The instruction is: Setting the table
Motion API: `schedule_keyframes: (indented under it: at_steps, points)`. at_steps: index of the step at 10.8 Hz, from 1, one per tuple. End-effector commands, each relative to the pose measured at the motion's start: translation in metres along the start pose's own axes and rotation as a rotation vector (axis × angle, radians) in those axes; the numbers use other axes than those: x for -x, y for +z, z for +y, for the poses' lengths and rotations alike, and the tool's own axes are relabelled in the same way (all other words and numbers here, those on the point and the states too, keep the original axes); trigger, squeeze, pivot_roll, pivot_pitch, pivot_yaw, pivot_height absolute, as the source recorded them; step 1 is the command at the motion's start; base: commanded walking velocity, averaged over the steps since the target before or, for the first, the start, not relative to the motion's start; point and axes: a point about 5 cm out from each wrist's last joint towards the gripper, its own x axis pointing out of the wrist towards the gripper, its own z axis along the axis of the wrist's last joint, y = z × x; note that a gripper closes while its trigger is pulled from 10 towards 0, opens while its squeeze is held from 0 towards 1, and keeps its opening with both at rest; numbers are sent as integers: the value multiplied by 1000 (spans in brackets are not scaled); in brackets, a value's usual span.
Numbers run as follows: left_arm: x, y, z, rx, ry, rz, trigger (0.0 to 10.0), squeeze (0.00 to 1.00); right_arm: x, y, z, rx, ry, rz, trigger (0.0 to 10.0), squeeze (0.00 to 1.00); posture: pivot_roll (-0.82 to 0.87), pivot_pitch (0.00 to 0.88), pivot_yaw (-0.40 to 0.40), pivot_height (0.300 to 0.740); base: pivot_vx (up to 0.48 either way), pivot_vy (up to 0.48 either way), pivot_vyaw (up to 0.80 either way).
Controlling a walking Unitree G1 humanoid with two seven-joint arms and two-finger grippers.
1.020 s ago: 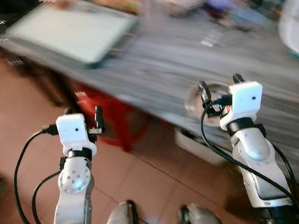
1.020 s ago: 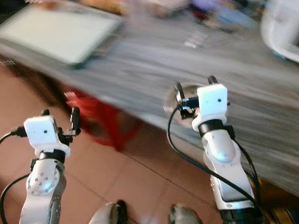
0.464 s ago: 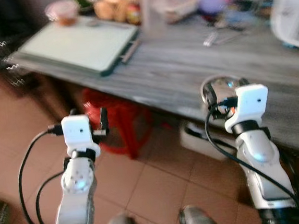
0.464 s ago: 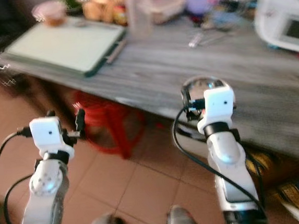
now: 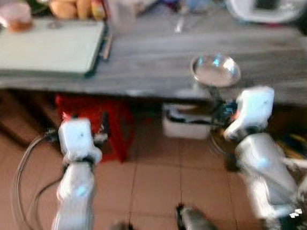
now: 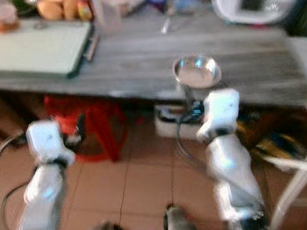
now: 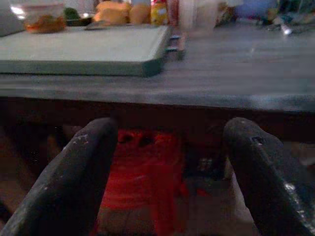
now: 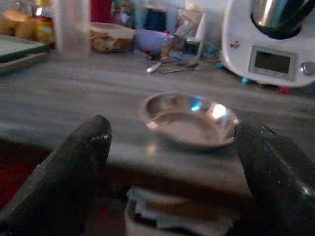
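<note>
No writing is reading clearly; the white appliance (image 8: pixel 268 46) is showing a grey display panel, its text too blurred to make out.

Bowl (image 8: pixel 189 119): round, shallow, shiny metal, catching highlights, sitting near the front edge of the grey wood-grain bench (image 5: pixel 153 56), centre right of the frame.

Board (image 5: pixel 37 50): pale green, rectangular, flat, lying at upper left.

Stool (image 5: pixel 92 117): red plastic, standing under the bench.

Right gripper (image 8: pixel 172 162): black fingers spread wide apart, hovering just before the bowl, holding nothing.

Left gripper (image 7: pixel 172 177): fingers apart, hanging below the bench edge.
</note>
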Motion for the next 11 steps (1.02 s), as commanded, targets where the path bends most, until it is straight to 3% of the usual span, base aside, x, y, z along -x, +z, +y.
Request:
schedule_keyframes:
  at_steps: [1,11]
  points:
    - [3,2,0,-2,-6,-11,10000,0,-1,4,-4,20,-17,-10,10000,0,-39,157,1,740,0,0,0]
    - [8,-2,-1,-2,-15,8,10000,0,1,-2,-3,25,-42,26,10000,0,-37,162,10,740,0,0,0]
